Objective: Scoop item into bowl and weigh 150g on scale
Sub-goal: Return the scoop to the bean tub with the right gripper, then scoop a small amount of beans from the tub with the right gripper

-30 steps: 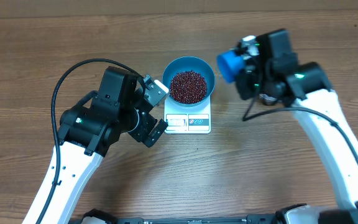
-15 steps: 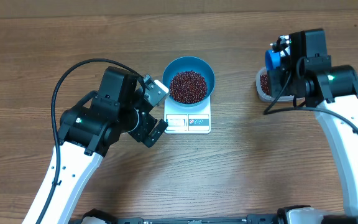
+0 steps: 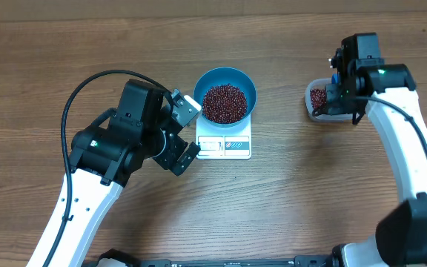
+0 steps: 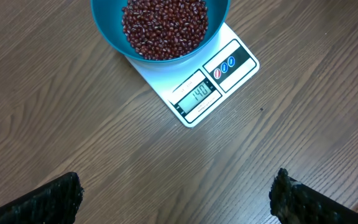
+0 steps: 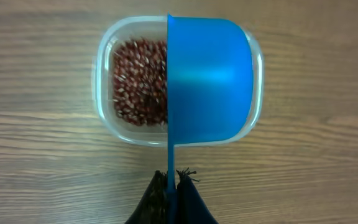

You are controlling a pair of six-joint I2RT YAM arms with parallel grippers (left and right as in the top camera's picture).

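At the table's right side, your right gripper (image 5: 173,186) is clenched on the blue scoop (image 5: 210,81), over the clear tub (image 5: 104,50) of beans (image 5: 138,81). Your left gripper (image 4: 176,196) hangs released near the scale (image 4: 229,62), which carries the bean-filled blue bowl (image 4: 104,25). Brown wood-grain table (image 3: 310,193) lies all round.

A clear tub (image 5: 102,93) with rounded corners stands on the wood-grain bench (image 5: 36,174). A blue scoop (image 5: 210,81) hangs over its right half in the right wrist view, hiding that side. Its thin handle runs down past the tub's near rim, and whether scoop and tub touch cannot be told.
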